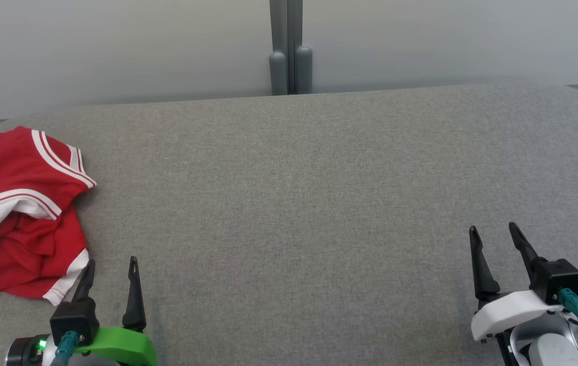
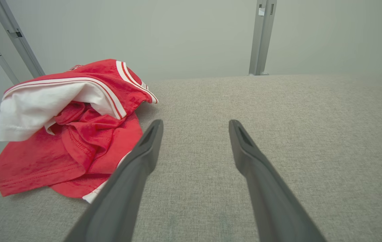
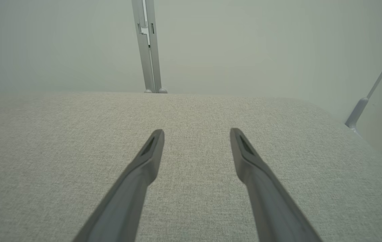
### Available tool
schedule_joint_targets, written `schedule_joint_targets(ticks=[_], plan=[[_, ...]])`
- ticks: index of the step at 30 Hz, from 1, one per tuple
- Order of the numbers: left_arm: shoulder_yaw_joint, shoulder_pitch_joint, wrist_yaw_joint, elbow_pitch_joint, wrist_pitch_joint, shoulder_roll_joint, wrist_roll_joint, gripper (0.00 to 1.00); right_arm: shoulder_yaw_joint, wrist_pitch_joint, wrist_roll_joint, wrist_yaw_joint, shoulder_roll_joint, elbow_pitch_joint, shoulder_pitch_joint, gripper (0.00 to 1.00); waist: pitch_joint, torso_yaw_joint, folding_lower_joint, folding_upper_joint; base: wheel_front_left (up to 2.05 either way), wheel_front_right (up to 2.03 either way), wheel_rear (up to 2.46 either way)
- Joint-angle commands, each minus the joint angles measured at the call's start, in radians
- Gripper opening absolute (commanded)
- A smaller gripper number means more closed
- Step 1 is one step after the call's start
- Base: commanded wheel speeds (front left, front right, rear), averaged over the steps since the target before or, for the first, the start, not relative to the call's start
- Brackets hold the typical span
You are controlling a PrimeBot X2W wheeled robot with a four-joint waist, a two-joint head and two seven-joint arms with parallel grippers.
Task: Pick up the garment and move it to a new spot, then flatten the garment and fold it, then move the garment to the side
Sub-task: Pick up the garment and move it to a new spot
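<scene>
Where the grey pad [image 1: 294, 203] meets the pale wall [image 1: 116, 46] at the back, a grey post [image 1: 290, 51] stands at mid-width with two rounded feet at its base. In the right wrist view a slanted bar [image 3: 372, 90] runs down past the pad's right corner.

The garment [image 1: 20, 203] lies crumpled in a heap at the pad's far left, and the head view's left edge cuts it off. The left gripper [image 1: 111, 260] hovers at the lower left with its fingers spread wide and holding nothing. Its left fingertip is just beside the garment's near hem, and in the left wrist view that finger crosses in front of the hem. The right gripper [image 1: 492, 226] is at the lower right, well apart from the garment. It too is spread wide and holds nothing, with plain grey pad ahead of it.

The garment is a red jersey of shiny cloth, with white and red striped bands along its openings. A white inner layer is turned out over the bunched red folds, and a white hem corner pokes toward the left gripper.

White block letters with dark outlines sit on the red near the frame's left edge. They are turned sideways and cut off, so they cannot be read.
</scene>
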Motion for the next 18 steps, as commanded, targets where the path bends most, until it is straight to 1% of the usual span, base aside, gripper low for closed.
schedule_joint_targets(ticks=[1, 6, 10, 12, 15, 17, 18], plan=[[0.005, 0.009, -0.004, 0.001, -0.004, 0.001, 0.001, 1.00, -0.008, -0.004, -0.008, 0.000, -0.001, 0.000, 0.011, 1.00, 0.000, 0.001, 0.0000, 0.0000, 0.00, 0.00, 0.00], [0.005, 0.008, -0.007, -0.005, -0.004, -0.001, -0.003, 1.00, -0.010, -0.004, -0.012, 0.000, 0.000, -0.002, 0.016, 1.00, 0.005, 0.010, 0.0000, 0.0000, 0.00, 0.00, 0.00], [0.021, 0.003, 0.004, -0.002, -0.003, -0.001, -0.018, 1.00, -0.008, -0.003, -0.007, 0.000, 0.001, -0.003, 0.019, 1.00, 0.012, 0.045, 0.0000, 0.0000, 0.00, 0.00, 0.00], [0.021, 0.005, 0.002, 0.000, -0.003, -0.002, -0.027, 1.00, -0.011, -0.003, -0.006, 0.000, 0.001, -0.010, 0.024, 1.00, 0.017, 0.083, 0.0000, 0.0000, 0.00, 0.00, 0.00], [0.035, 0.012, -0.001, 0.009, -0.003, -0.003, -0.032, 1.00, 0.020, -0.003, -0.001, 0.000, 0.003, 0.000, 0.013, 1.00, 0.030, 0.152, 0.0000, 0.0000, 0.00, 0.00, 0.00], [0.042, 0.014, -0.003, 0.017, -0.003, -0.003, -0.035, 1.00, 0.046, -0.003, 0.004, 0.000, 0.003, 0.006, 0.003, 1.00, 0.037, 0.210, 0.0000, 0.0000, 0.00, 0.00, 0.00], [0.049, 0.014, -0.003, 0.020, -0.003, -0.003, -0.040, 1.00, 0.074, -0.003, 0.010, 0.000, 0.001, 0.011, -0.008, 1.00, 0.043, 0.271, 0.0000, 0.0000, 0.00, 0.00, 0.00]])
